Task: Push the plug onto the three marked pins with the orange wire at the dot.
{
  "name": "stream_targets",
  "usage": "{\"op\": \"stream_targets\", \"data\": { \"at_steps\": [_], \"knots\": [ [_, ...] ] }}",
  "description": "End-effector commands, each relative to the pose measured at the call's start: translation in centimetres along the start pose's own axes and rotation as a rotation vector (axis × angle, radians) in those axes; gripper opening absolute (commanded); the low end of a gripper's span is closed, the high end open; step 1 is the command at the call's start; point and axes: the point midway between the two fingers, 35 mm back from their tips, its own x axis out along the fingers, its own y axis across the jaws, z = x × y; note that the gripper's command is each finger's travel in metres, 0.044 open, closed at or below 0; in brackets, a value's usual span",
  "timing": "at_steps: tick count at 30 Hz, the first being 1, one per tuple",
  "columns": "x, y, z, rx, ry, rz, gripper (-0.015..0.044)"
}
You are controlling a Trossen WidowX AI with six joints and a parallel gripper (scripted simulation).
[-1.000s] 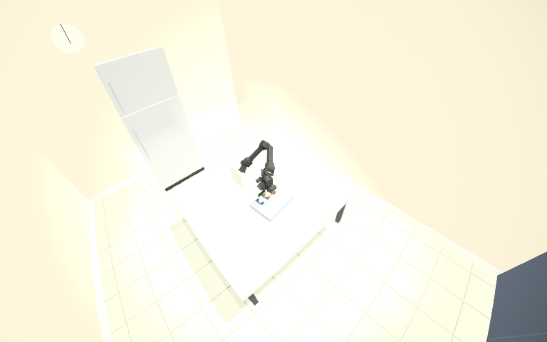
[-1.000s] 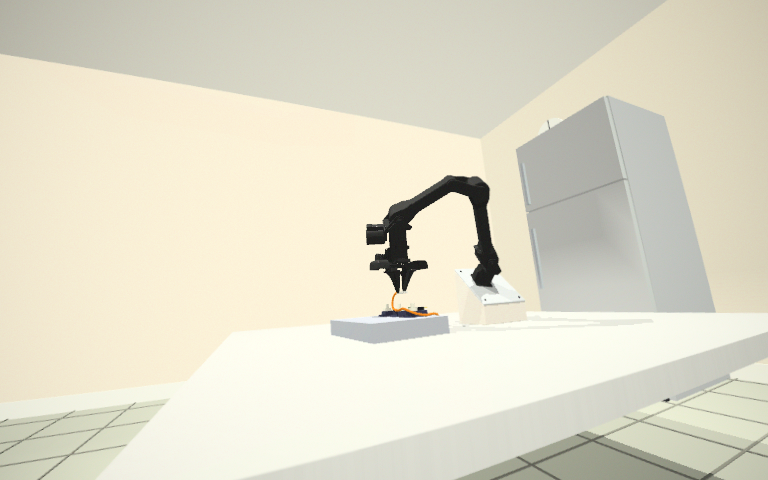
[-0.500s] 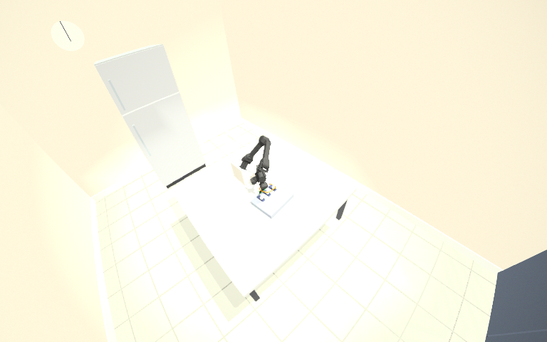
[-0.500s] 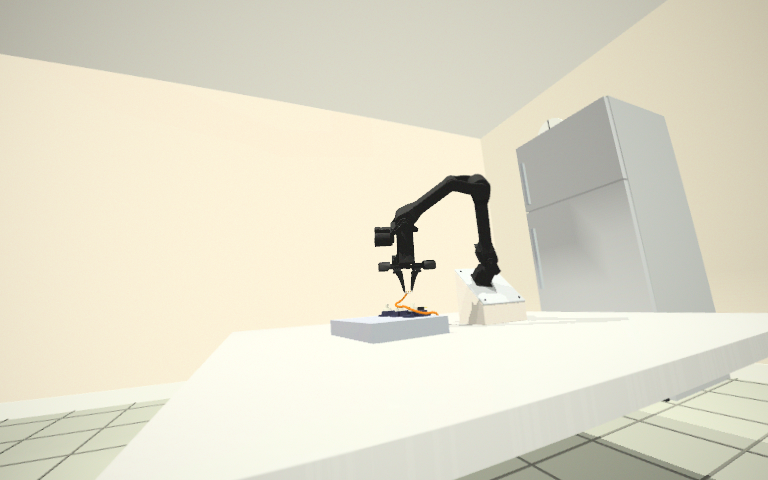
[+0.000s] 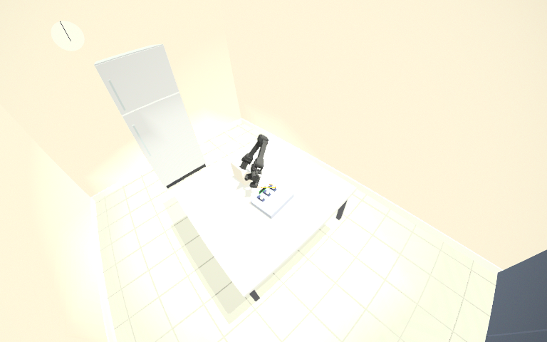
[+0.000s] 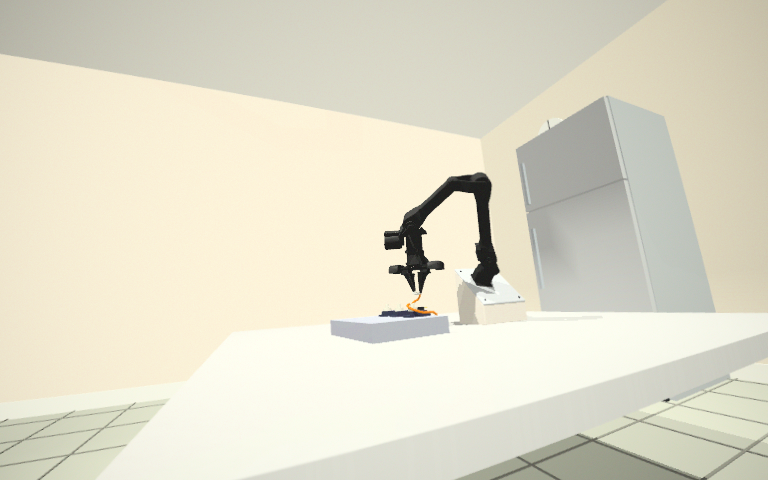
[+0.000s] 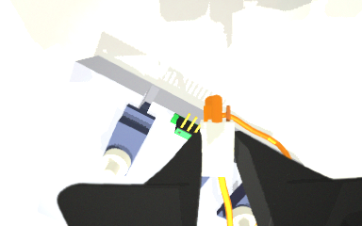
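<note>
My gripper [image 5: 253,185] [image 6: 417,292] [image 7: 217,138] is shut on the white plug [image 7: 217,153], holding it above the holder. In the wrist view, orange wire [image 7: 213,108] leaves the plug's upper end, beside a brown wire end [image 7: 228,113]. The lead loops right; a yellow stretch [image 7: 227,202] shows below the plug. The pale grey-blue holder [image 5: 272,209] [image 6: 368,329] lies on the table. A few yellow pins [image 7: 189,121] on a black strip with green parts [image 7: 183,134] show left of the plug; my left finger hides the rest. The dot and the plug's holes cannot be made out.
Blue servos [image 5: 261,197] [image 7: 135,127] with white round tops sit on the holder; another [image 7: 242,202] is partly behind my right finger. The arm's pale slanted base [image 6: 498,310] stands behind the holder on the white table [image 5: 226,229] [image 6: 294,396].
</note>
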Motion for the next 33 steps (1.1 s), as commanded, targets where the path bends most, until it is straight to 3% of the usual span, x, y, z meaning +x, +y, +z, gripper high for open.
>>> {"op": "stream_targets", "data": {
  "at_steps": [1, 14, 25, 33],
  "knots": [
    [0.1, -0.3, 1.4, 0.124, -0.011, 0.006, 0.0],
    [0.8, -2.2, 4.9, 0.544, -0.005, -0.009, 0.0],
    [4.5, -2.3, 4.9, 0.55, -0.005, -0.01, 0.0],
    [4.8, -1.7, 4.0, 0.55, -0.004, -0.01, 0.0]
  ]
}}
